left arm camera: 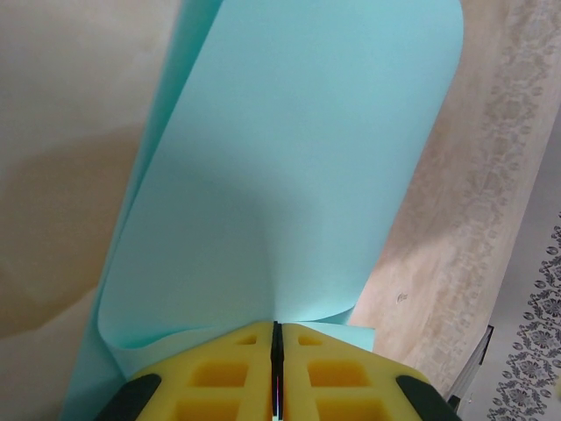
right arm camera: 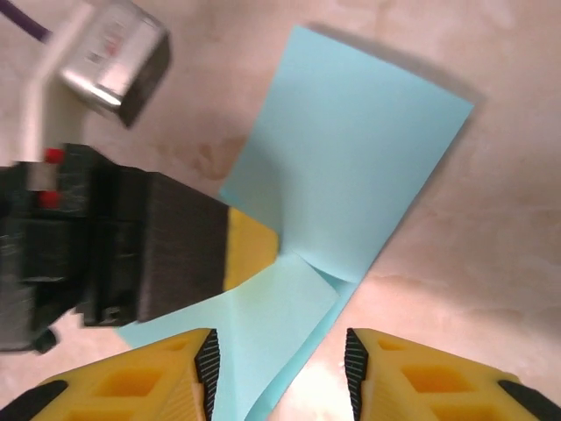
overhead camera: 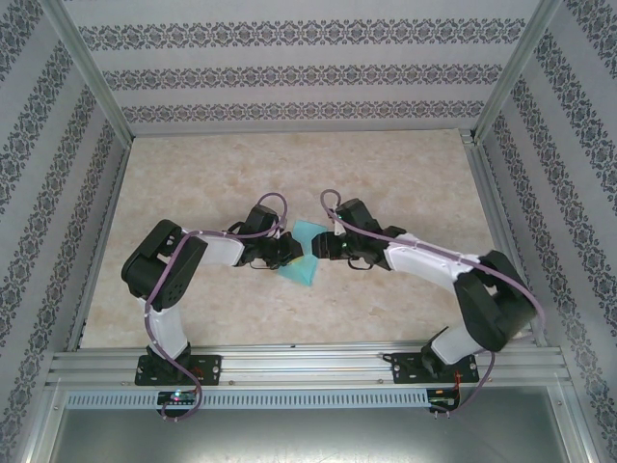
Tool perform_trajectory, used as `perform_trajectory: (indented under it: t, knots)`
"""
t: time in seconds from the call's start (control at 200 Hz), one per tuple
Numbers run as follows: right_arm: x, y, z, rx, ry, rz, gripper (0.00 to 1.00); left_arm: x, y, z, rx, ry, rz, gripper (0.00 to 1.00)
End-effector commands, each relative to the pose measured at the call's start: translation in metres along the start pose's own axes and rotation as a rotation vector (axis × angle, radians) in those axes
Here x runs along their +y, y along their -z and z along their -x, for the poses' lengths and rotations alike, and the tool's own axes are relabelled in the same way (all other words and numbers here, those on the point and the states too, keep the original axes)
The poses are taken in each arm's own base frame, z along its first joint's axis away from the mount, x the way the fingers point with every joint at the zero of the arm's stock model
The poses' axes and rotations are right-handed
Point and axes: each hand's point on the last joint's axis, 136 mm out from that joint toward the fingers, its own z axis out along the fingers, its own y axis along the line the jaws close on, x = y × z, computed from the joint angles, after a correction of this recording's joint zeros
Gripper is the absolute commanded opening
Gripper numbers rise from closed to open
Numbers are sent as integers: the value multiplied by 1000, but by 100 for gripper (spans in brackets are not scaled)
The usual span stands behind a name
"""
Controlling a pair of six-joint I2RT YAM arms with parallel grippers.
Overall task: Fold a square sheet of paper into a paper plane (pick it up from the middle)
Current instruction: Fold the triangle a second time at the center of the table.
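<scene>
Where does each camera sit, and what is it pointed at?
Top external: above and behind, looking down at the table; left arm and right arm show whole.
Left wrist: rides the left arm, looking along its left pincer, shut on the sheet of paper.
Right wrist: rides the right arm, looking down past its open right pincer.
Shared: both wrist views show that sheet.

The left arm (overhead camera: 166, 280) and the right arm (overhead camera: 487, 299) bend inward, wrists close together. The left pincer (left arm camera: 275, 373) is clamped on the paper sheet (left arm camera: 289, 175); the right pincer (right arm camera: 280, 360) has its jaws apart.
</scene>
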Motion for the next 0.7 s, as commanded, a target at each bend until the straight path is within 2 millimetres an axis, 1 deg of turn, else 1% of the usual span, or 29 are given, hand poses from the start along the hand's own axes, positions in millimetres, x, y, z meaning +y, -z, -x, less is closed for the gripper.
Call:
perform_trajectory:
  t: [0.0, 0.08, 0.16, 0.22, 0.26, 0.345, 0.4, 0.49, 0.694]
  knots:
    - [10, -2, -19, 39, -98, 92, 36, 34, -4, -12, 32, 23, 100, 12]
    - [31, -8, -27, 63, -144, 195, 24, 32, -4, -12, 34, 22, 98, 12]
    - [44, -15, -34, 90, -177, 240, 18, 32, -4, -12, 35, 20, 98, 12]
    - [51, -22, -39, 115, -190, 244, 15, 31, -4, -12, 36, 19, 97, 12]
    - [51, -28, -43, 134, -205, 239, 14, 31, -4, -12, 38, 18, 99, 12]
    - [60, -38, -49, 171, -197, 254, 13, 31, -4, -12, 38, 17, 101, 12]
    - [60, -45, -52, 185, -193, 237, 13, 30, -4, -12, 40, 15, 100, 12]
    - [50, -53, -57, 206, -207, 188, 13, 30, -4, -12, 40, 14, 100, 12]
    - [41, -61, -63, 228, -212, 160, 13, 30, -4, -11, 39, 14, 100, 12]
